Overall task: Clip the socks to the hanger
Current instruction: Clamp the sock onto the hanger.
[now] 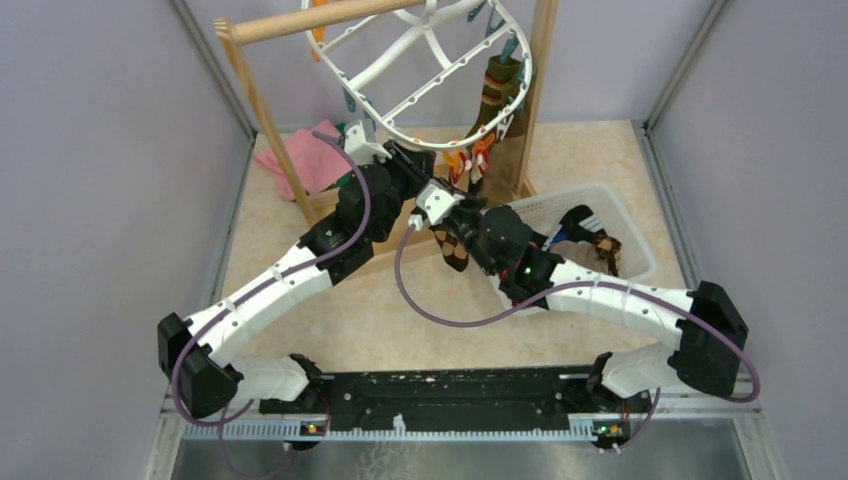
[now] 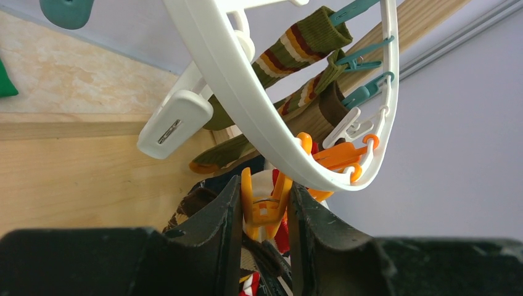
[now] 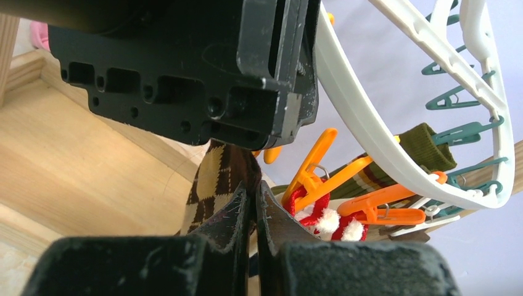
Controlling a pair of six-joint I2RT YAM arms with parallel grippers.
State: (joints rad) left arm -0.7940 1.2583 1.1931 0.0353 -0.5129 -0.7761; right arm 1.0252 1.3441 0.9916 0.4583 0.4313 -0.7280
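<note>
The white oval hanger [image 1: 420, 50] hangs tilted from a wooden pole, and its rim [image 2: 247, 105] curves across the left wrist view. My left gripper [image 2: 264, 188] is shut on the handles of an orange clip [image 2: 266, 206] under that rim. Just below it, my right gripper [image 3: 254, 188] is shut on the brown argyle sock [image 3: 213, 182], whose top rises toward the left gripper's black body [image 3: 185, 61]. A brown-green striped sock [image 2: 290, 49] hangs from teal clips. A red-and-white sock [image 3: 327, 219] hangs in another orange clip [image 3: 311, 176]. From above, both grippers [image 1: 450, 182] [image 1: 448, 222] meet beneath the hanger's near edge.
The wooden pole rack [image 1: 300, 20] carries the hanger, with uprights left and right [image 1: 540, 90]. A white perforated basket [image 1: 625, 215] at the right holds more socks [image 1: 585, 230]. Folded pink [image 1: 300, 155] and green [image 1: 348, 130] cloths lie behind the left upright. Grey walls enclose the table.
</note>
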